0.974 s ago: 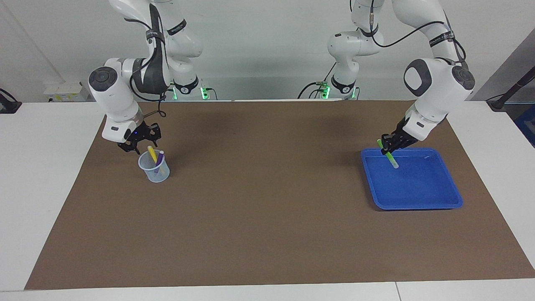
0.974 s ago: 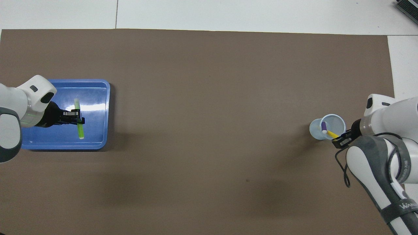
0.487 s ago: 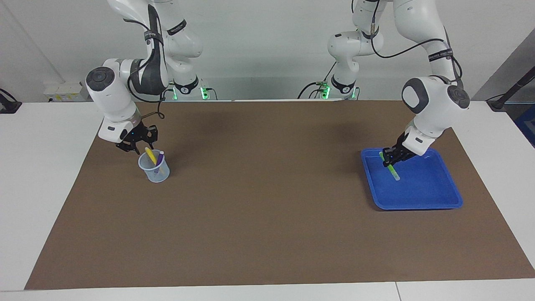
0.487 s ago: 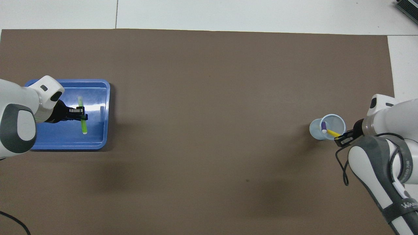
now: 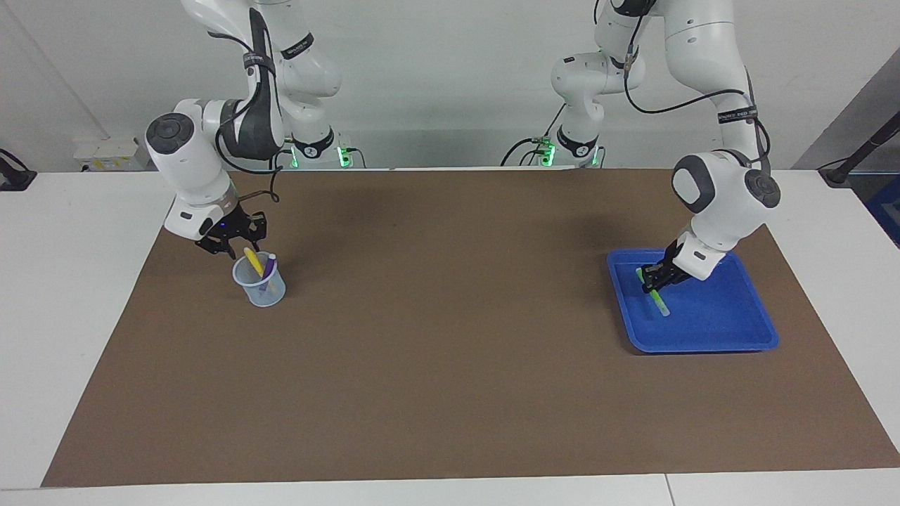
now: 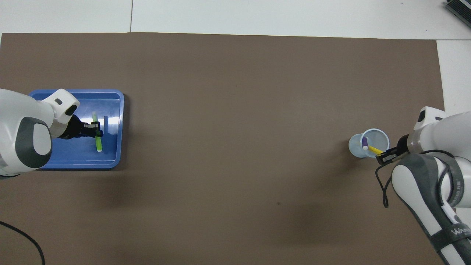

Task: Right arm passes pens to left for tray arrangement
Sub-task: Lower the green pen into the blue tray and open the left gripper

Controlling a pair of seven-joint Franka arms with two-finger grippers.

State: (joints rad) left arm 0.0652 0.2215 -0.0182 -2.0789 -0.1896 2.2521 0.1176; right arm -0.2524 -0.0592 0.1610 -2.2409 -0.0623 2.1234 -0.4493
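Slim green pen [image 5: 655, 298] lower (glossy tray [image 5: 731, 330])

The left gripper [image 5: 648, 280] covers the middle of the green pen [image 5: 659, 303], so only the pen's two ends show, and whether its lower end touches the tray [image 5: 731, 341] floor cannot be told. The cup [image 5: 261, 289] wall hides the lower halves of the yellow pen [image 5: 252, 259] and purple pen [image 5: 268, 267]. At the right gripper [image 5: 226, 247], at about four o'clock from the cup, contact between the fingers and the yellow pen is too small to judge. Overhead, both arms are cut off by the edges.
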